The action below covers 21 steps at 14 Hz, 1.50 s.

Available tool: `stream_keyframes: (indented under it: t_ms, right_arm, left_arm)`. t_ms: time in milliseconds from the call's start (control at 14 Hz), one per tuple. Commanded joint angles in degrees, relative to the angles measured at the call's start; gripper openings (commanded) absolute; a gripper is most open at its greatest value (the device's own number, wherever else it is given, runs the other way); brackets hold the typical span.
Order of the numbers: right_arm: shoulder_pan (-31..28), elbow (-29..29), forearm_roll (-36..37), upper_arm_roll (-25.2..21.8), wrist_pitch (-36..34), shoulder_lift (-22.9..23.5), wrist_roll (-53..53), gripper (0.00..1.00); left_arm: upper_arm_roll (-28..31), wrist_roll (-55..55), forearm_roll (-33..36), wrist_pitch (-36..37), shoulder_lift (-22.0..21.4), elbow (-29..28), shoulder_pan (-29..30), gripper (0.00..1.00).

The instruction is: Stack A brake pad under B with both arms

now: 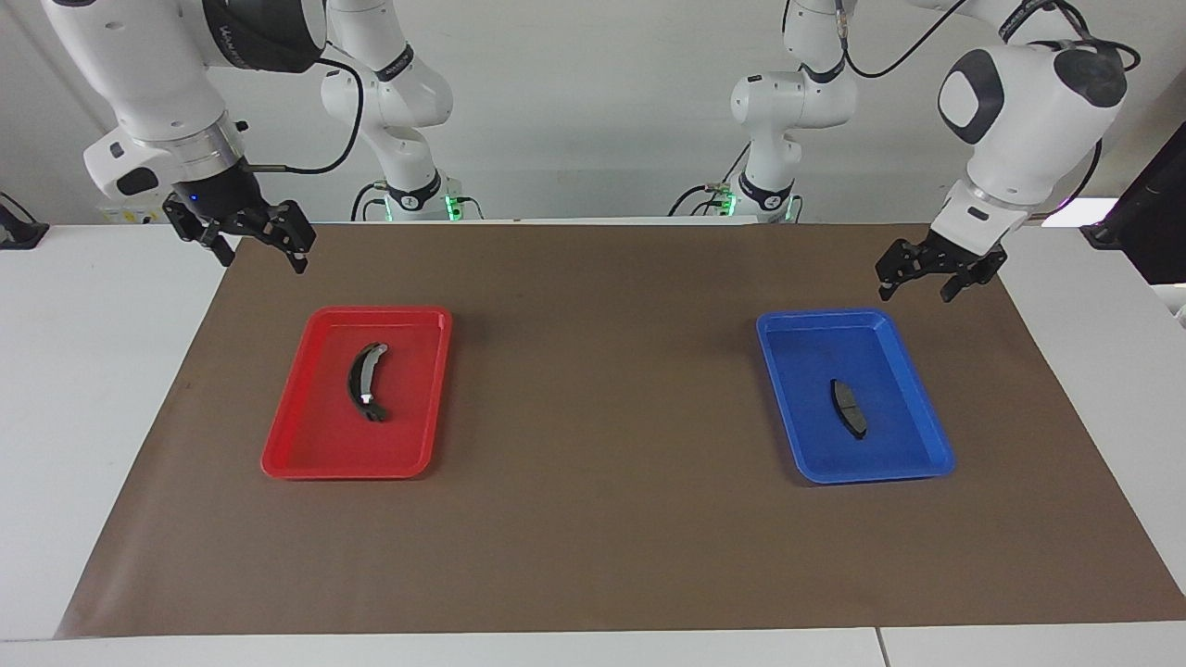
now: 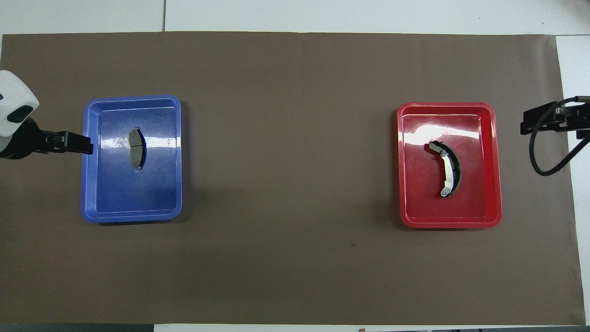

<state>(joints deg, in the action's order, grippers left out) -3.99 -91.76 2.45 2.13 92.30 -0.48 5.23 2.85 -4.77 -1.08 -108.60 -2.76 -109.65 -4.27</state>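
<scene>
Brake pad A, small, flat and dark grey, lies alone in the blue tray toward my left arm's end of the tabletop, while B, the longer crescent pad, lies in the red tray toward my right arm's end, the two well apart and nothing stacked yet. I judge A to be stiff, dense and heavier than its size suggests, with a gritty face that should not slip; since it lies flat, I would pinch it across its short width near the centre groove, where the weight balances. B looks rigid metal too, and its curve would likely swing in a grip taken near one end, so the middle of the arc is my choice. My left hand hangs over the brown mat just at the outer side edge of the blue tray, fingers spread apart and empty; my right hand waits over the mat's side edge, outward from the red tray, also open and empty. From across the tabletop both hands show well above the trays, touching nothing, a height the overhead view cannot give. From overhead, B's silvery inner strip and end tabs and A's centre groove show plainly, where the facing view gives only dark slivers.
</scene>
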Motion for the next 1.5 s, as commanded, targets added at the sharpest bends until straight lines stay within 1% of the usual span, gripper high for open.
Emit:
stream_keyframes:
  t_ms: [0,143,214,357,429,571,643,786,857,1000,1071,1143,1214,1286,1429]
  right_arm:
    - [-1.1,-2.5,-1.0,0.8,1.9,-1.5,0.2,0.99]
    - [-1.0,-2.8,-2.2,1.1,1.9,-1.5,0.0,0.99]
    - [-1.0,-4.6,-2.7,1.1,2.3,-2.3,0.0,0.99]
    - [-1.0,-8.9,-2.7,1.1,5.2,-4.3,-1.1,0.99]
    - [-1.1,-12.8,-2.8,1.1,6.8,-5.8,-3.5,0.99]
    - [-1.2,-19.9,-2.9,1.0,15.0,-7.4,-6.4,0.99]
    - [-1.1,-22.3,-2.9,1.0,18.0,-6.9,-6.4,0.99]
    - [-1.1,-26.7,-2.9,1.0,23.6,-3.7,-7.0,0.99]
    - [-1.1,-29.6,-2.9,1.0,27.6,-2.9,-8.1,0.99]
    - [-1.1,-37.0,-2.9,1.0,39.0,-2.2,-8.6,0.99]
    - [-1.1,-39.0,-2.9,1.1,42.9,-1.1,-8.6,0.99]
    - [-1.0,-39.6,-2.9,1.1,44.5,-0.3,-8.7,0.99]
    - [-1.0,-40.1,-2.9,1.1,45.6,0.2,-8.8,0.99]
    - [-1.0,-40.6,-2.9,1.1,47.2,1.2,-10.3,0.99]
    - [-1.0,-43.4,-2.9,1.1,52.3,3.3,-14.3,0.99]
  left_arm:
    - [0.4,2.0,-0.3,-9.4,2.2,-5.0,-1.2,0.98]
    - [0.4,2.2,-0.3,-13.9,5.7,-5.0,-1.5,0.98]
    - [0.4,3.1,-0.3,-16.4,7.7,-5.0,-1.8,0.98]
    - [0.4,4.9,-0.3,-21.0,11.6,-5.1,-2.0,0.98]
    - [0.3,5.4,-0.3,-23.5,13.2,-5.3,-2.0,0.98]
    - [0.3,5.4,-0.3,-27.1,15.2,-5.8,-2.3,0.98]
    - [0.3,5.4,-0.3,-28.1,16.1,-5.8,-2.5,0.98]
    - [0.3,5.2,-0.3,-30.1,18.0,-6.4,-2.2,0.97]
    - [0.3,5.1,-0.3,-30.7,18.2,-6.9,-2.1,0.97]
    - [0.3,5.2,-0.3,-30.9,18.2,-8.0,-2.1,0.93]
    - [0.3,5.2,-0.3,-31.1,18.3,-8.6,-2.1,0.92]
    - [0.3,5.1,-0.3,-31.5,18.5,-8.7,-2.1,0.89]
    - [0.3,5.1,-0.3,-31.8,18.5,-8.7,-2.0,0.83]
    - [0.3,5.0,-0.3,-31.7,18.5,-8.8,-1.9,0.72]
    - [0.3,4.9,-0.3,-31.4,18.4,-9.2,-1.8,0.45]
